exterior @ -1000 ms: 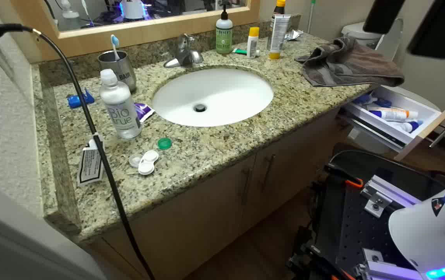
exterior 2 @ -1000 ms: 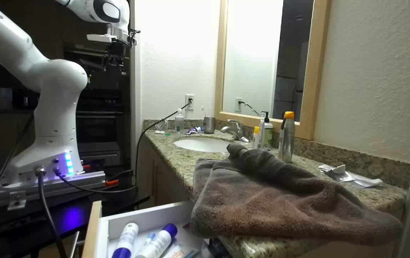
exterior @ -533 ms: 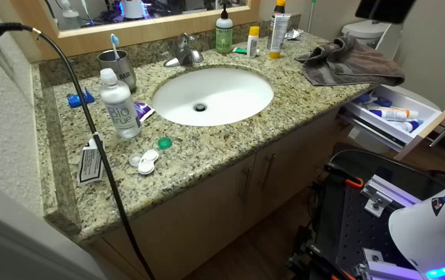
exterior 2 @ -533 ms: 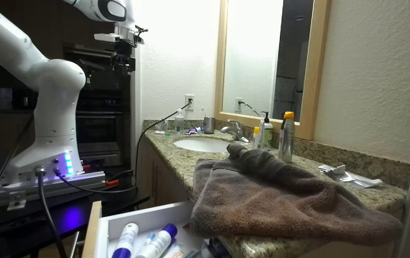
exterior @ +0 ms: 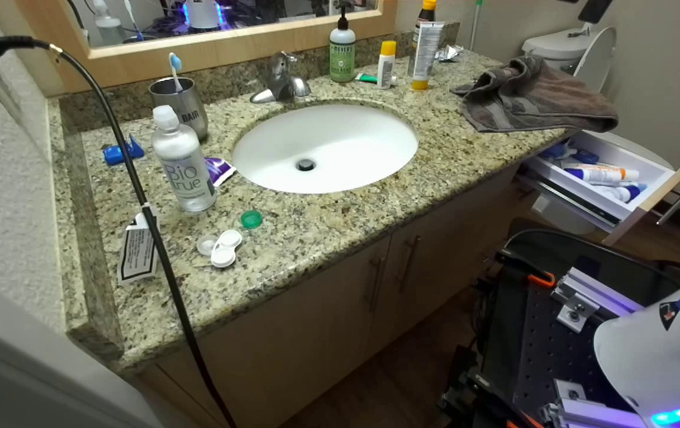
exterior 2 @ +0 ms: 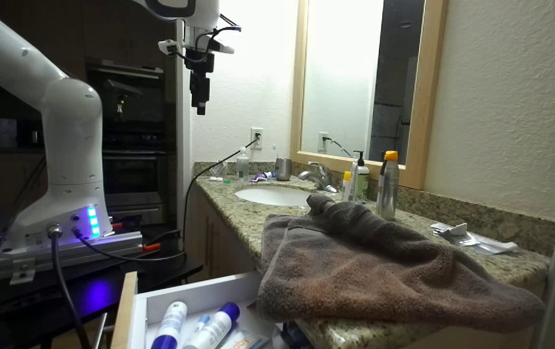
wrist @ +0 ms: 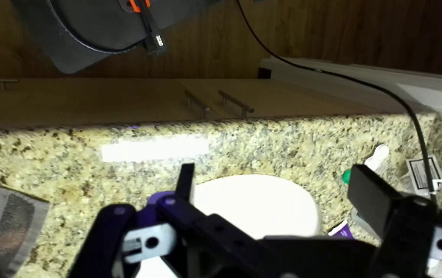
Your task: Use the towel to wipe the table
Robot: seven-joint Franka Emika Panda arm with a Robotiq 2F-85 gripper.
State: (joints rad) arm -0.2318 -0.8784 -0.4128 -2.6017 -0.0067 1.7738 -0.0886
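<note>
Towel (exterior 2: 379, 276), rumpled on counter (exterior: 328, 229); step apparently the approach, gripper (wrist: 274, 177) spread wide, holding nothing, next move likely calling for sideways travel, then descent to grasp.

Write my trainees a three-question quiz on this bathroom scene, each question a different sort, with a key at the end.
1. Where does the towel lie? A) in the sink B) over the faucet C) on the counter
2. True or false: in the wrist view, the gripper stands open and holds nothing.
3. Fill in the blank: the metal cup has a ____ in it.

Key: 1. C; 2. True; 3. toothbrush
</note>
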